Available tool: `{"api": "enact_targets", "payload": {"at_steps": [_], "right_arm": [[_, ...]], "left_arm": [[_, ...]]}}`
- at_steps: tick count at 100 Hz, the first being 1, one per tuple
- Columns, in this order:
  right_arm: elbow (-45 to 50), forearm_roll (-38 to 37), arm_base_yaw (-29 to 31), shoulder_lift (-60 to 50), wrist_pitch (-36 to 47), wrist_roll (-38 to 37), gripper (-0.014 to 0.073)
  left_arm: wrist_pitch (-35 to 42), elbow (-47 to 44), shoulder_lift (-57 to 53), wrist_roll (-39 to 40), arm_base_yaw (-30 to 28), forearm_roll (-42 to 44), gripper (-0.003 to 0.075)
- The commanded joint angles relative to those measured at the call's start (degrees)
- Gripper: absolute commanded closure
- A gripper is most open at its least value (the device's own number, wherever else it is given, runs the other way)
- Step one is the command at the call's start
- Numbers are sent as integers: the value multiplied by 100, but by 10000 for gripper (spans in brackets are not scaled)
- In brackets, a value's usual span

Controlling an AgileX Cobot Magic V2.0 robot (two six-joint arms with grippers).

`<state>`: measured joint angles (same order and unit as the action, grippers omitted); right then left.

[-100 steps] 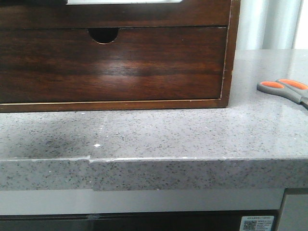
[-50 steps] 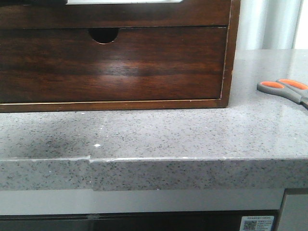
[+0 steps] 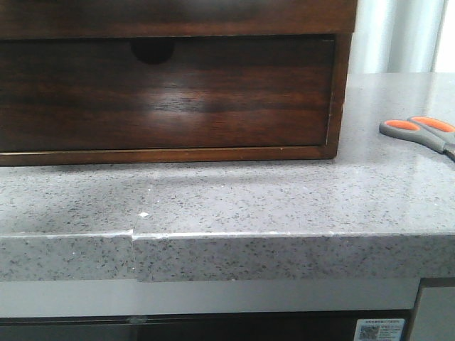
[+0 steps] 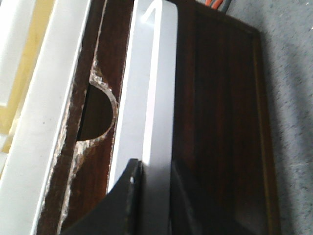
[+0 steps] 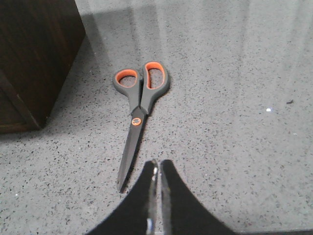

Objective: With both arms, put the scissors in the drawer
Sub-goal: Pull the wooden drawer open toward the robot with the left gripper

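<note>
Bright daylight, glossy glare, soft close-ups

In the front view light enters from the pale curtained area at upper right; the speckled countertop [image 3: 234, 195] is evenly lit, its front lip catching a thin bright line, while a broad sheen sits on the lower drawer front [image 3: 163, 92] and its upper part lies in shadow. In the left wrist view the pale strip [image 4: 149, 93] is overexposed and everything is close and blurred, the left gripper [image 4: 151, 196] a dark silhouette. In the right wrist view streaky reflections cross the counter, the scissors [image 5: 138, 105] are sharp, and the right gripper [image 5: 157, 196] is dark and soft
</note>
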<state>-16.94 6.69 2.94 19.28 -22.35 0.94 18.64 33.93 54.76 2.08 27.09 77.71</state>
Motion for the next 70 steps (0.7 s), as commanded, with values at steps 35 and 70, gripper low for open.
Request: {"api": "enact_targets", "payload": {"at_steps": [35, 70], "right_arm": [[-209, 15, 23, 102, 415, 31, 635], [-209, 15, 13, 102, 393, 31, 635]], "left_arm": [[921, -452, -1221, 77, 51, -394, 742], [1174, -758, -1403, 77, 51, -394, 741]]}}
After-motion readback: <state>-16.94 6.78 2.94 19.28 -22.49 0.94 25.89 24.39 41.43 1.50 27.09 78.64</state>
